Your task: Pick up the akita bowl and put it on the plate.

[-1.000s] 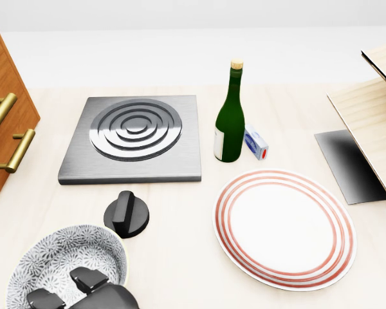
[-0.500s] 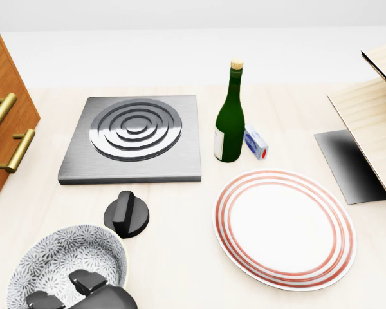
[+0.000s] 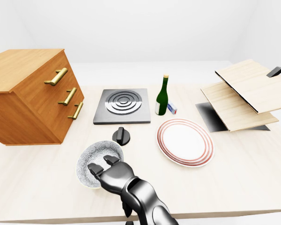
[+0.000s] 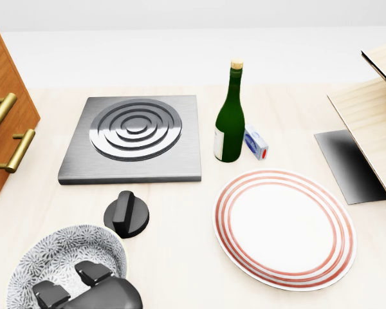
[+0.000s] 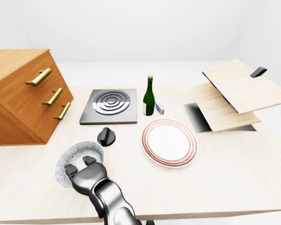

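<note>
**One bowl under the hand, one plate well to its right**

The worktop [image 4: 180,264] carries one akita bowl [image 4: 58,257], one red-ringed plate [image 4: 283,228], one green bottle [image 4: 229,122], one small blue-and-white box [image 4: 256,143], one black knob [image 4: 126,214] and one square metal hob [image 4: 135,138]. At the left stands one wooden drawer chest [image 3: 33,98] with three brass handles [image 3: 56,76]. At the right two pale boards [image 3: 250,86] lie stacked and tilted over one dark sheet [image 3: 210,117].

The bowl sits at the near left of the worktop, upright and apart from the plate. The knob stands just beyond the bowl's far rim, slightly to the right. The bottle and box stand side by side just beyond the plate's far edge. Bare worktop lies between bowl and plate.

Only the left hand [image 3: 111,174] shows, its dark arm rising from the near edge in the eye views. It lies over the bowl's near rim, with two fingers [image 4: 93,273] reaching into the bowl. The thumb is hidden, so one cannot tell whether the rim is gripped.
</note>
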You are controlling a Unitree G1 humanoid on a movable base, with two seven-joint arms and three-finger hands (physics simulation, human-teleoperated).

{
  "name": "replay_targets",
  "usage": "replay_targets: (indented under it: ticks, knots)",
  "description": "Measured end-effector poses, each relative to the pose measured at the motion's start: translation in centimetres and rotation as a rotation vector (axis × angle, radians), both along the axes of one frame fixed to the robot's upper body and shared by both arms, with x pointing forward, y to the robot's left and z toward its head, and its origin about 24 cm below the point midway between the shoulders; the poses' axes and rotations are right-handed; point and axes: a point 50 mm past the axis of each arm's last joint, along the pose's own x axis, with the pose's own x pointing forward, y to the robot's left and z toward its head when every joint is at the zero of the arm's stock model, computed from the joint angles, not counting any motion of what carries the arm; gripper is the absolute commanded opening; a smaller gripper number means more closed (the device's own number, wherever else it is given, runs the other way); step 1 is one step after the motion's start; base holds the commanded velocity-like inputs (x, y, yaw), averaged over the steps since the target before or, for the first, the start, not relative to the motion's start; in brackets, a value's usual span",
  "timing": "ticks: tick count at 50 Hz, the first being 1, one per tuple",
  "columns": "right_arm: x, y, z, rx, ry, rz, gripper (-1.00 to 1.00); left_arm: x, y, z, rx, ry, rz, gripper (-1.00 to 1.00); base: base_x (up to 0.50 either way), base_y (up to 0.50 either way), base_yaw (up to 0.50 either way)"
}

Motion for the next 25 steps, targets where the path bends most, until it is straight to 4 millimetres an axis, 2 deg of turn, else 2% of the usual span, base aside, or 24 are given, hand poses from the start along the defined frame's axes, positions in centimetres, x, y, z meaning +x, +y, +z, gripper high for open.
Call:
replay_targets:
  ticks: [25]
  knots:
    - [0.78,-0.01,-0.46,-0.006,0.029,-0.019,0.95,0.01,0.0,-0.01,-0.002,-0.003,0.0,1.0,0.0,0.0,0.0]
